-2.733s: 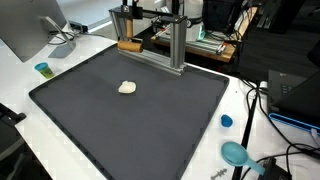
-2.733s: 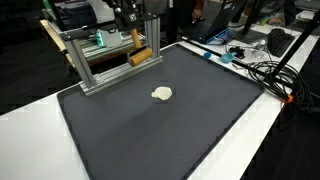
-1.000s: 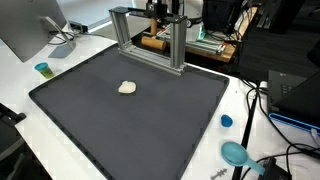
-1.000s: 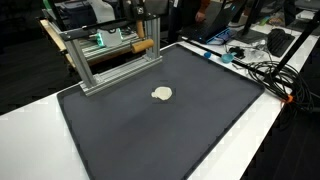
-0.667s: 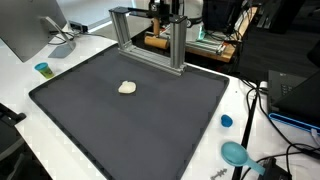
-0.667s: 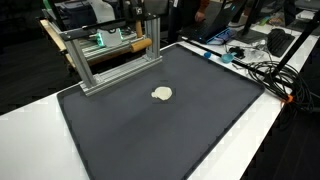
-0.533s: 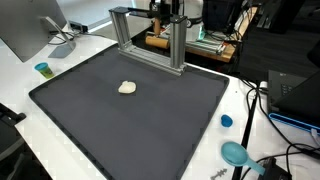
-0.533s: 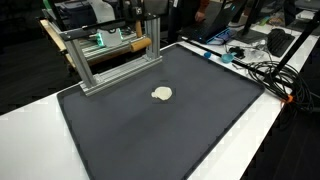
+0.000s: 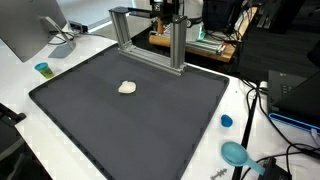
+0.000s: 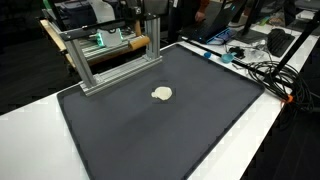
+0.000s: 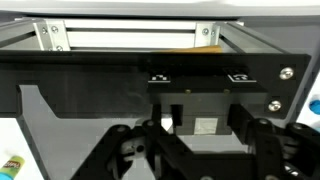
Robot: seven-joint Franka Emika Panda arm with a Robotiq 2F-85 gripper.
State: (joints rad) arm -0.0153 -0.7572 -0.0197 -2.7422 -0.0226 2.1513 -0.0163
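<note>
My gripper [image 9: 163,22] hangs behind the right post of an aluminium frame [image 9: 178,50] at the back of a black mat [image 9: 130,135]. It is opening, high above the table, with a wooden block [image 9: 160,41] below it behind the frame. In an exterior view the block [image 10: 134,44] shows through the frame [image 10: 110,72], below the gripper [image 10: 145,20]. In the wrist view the fingers [image 11: 205,125] flank a dark part with a small white label, with the frame's top bar [image 11: 130,35] ahead. A small cream lump [image 9: 127,88] [image 10: 162,94] lies alone on the mat [image 10: 170,140], far from the gripper.
A blue cup [image 9: 43,69] and a monitor [image 9: 25,30] stand at one side of the mat. A blue cap [image 9: 226,121] and a teal dish [image 9: 236,153] sit on the white table. Cables and gear [image 10: 265,65] crowd the far side.
The gripper has carried the wooden block from in front of the frame back to behind it. The cream lump has not moved.
</note>
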